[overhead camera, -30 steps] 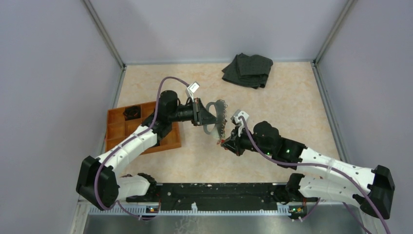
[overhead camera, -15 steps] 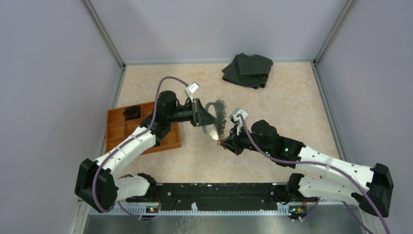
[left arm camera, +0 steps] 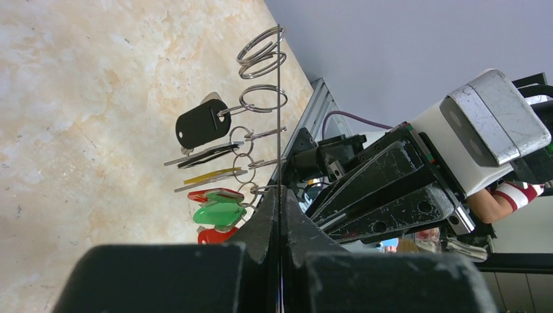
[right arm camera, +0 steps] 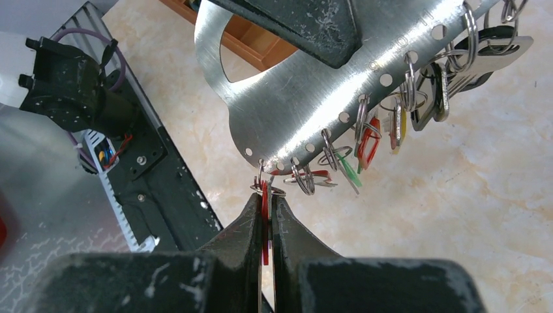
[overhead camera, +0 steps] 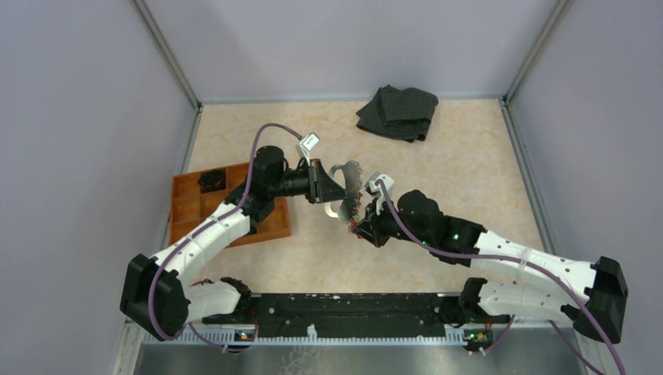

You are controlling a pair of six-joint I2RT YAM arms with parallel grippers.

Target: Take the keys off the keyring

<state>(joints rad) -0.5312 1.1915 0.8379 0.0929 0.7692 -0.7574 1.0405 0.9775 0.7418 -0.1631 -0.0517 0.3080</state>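
The left fingers (left arm camera: pixel 267 218) are clamped shut on the edge of the keyring (right arm camera: pixel 306 98), which proves to be a flat silvery plate with a row of holes. They hold it in the air above the surface (overhead camera: pixel 461 172), between the two arms, so the keys (left arm camera: pixel 218 213) dangle free on small split rings (right arm camera: pixel 306 179) and can be reached from below. The right fingers (right arm camera: pixel 255 215) are closed narrowly on a red-headed key (right arm camera: pixel 265 215) hanging from the end hole. Judgement: one arm serves as a fixed brace while the other works the end key loose. That key's ring remains threaded through the plate, so no removal is confirmed. An orange tray (overhead camera: pixel 188 207) sits beside the left arm, probably the intended receptacle. Risk: the plate twisting in its edge grip under the pull.
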